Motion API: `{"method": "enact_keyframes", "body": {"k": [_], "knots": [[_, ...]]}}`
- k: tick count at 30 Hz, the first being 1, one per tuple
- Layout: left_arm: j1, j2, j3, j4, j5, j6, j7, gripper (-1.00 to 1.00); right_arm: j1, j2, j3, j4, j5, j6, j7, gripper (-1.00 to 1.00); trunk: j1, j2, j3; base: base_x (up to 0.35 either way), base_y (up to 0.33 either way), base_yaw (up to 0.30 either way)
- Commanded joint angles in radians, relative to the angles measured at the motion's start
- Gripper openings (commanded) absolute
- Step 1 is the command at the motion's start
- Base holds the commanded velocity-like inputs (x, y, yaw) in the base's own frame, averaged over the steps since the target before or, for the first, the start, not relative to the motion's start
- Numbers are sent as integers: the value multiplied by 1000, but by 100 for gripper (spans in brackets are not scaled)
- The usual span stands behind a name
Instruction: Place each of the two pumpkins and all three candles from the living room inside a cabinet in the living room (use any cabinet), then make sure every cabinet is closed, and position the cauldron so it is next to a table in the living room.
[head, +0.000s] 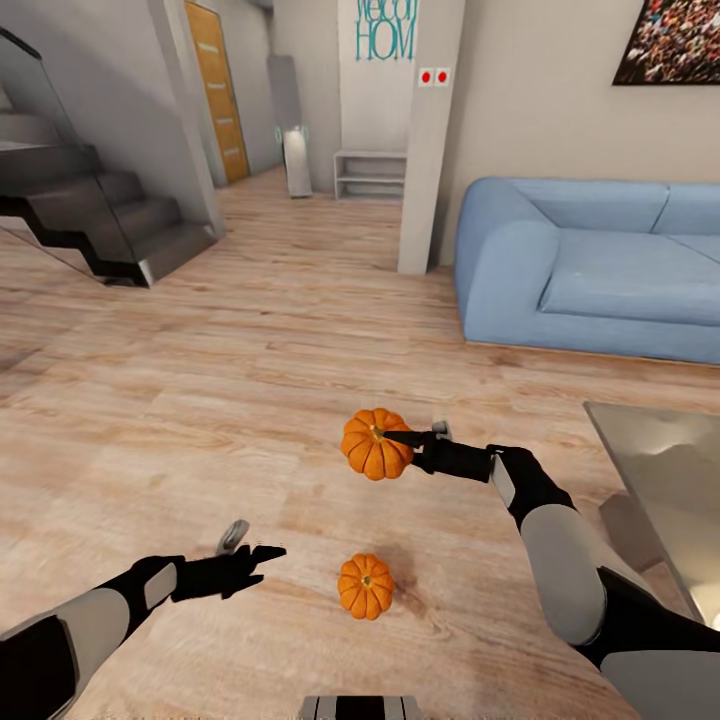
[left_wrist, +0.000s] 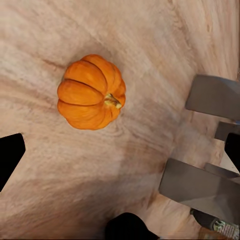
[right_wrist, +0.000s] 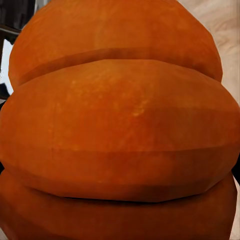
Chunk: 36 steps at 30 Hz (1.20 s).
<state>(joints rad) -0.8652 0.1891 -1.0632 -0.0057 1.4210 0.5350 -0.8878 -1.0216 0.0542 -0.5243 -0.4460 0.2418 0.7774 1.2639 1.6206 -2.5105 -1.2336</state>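
Observation:
My right gripper (head: 393, 440) is shut on one bright-orange pumpkin (head: 368, 455) and holds it above the wooden floor. Its ribbed orange skin (right_wrist: 120, 125) sits close in front of the right wrist camera. The second pumpkin (head: 365, 586) rests on the floor near my base, stem up, and the left wrist view looks down on this pumpkin (left_wrist: 91, 91). My left gripper (head: 252, 548) hovers open to the left of it, apart from it, with nothing between its fingers. Candles, cabinet and cauldron are out of view.
A blue sofa (head: 600, 270) stands at the right back. A glossy grey table (head: 660, 470) edges in at the right. Dark stairs (head: 110, 220) rise at the left, with a white column (head: 430, 140) and a low shelf (head: 370, 175) beyond.

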Motion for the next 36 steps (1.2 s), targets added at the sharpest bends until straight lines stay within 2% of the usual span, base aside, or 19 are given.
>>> {"method": "enact_keyframes", "body": {"k": [1, 10, 14, 19, 24, 36], "knots": [[0, -1, -7, -2, -9, 0, 0, 100, 0, 0, 0, 0, -3, 2, 0, -100, 0, 0, -4, 0, 0, 0], [1, -38, -32, -13, -19, -8, -2, 100, 0, 5, -2, 0, -3, 2, 0, -100, 4, -2, -39, 0, 0, 0], [-6, -53, -34, -78, -18, -18, 0, 100, 0, 4, -2, 0, -3, 2, 1, -100, 6, -3, -54, 0, 0, 0], [-15, -49, -34, -132, -17, -23, 0, 100, 0, 6, -2, 0, -3, 2, 2, -100, 8, -5, -74, 0, 0, 0], [-14, -56, -34, -135, -17, -53, 1, 100, 0, 6, -3, 0, -3, 2, 9, -100, 11, -6, -93, 0, 0, 0], [-16, -53, -38, -138, -21, -57, -5, 100, 0, 3, -3, 0, -3, 2, 12, -100, 16, -8, -139, 0, 0, 0]]}}
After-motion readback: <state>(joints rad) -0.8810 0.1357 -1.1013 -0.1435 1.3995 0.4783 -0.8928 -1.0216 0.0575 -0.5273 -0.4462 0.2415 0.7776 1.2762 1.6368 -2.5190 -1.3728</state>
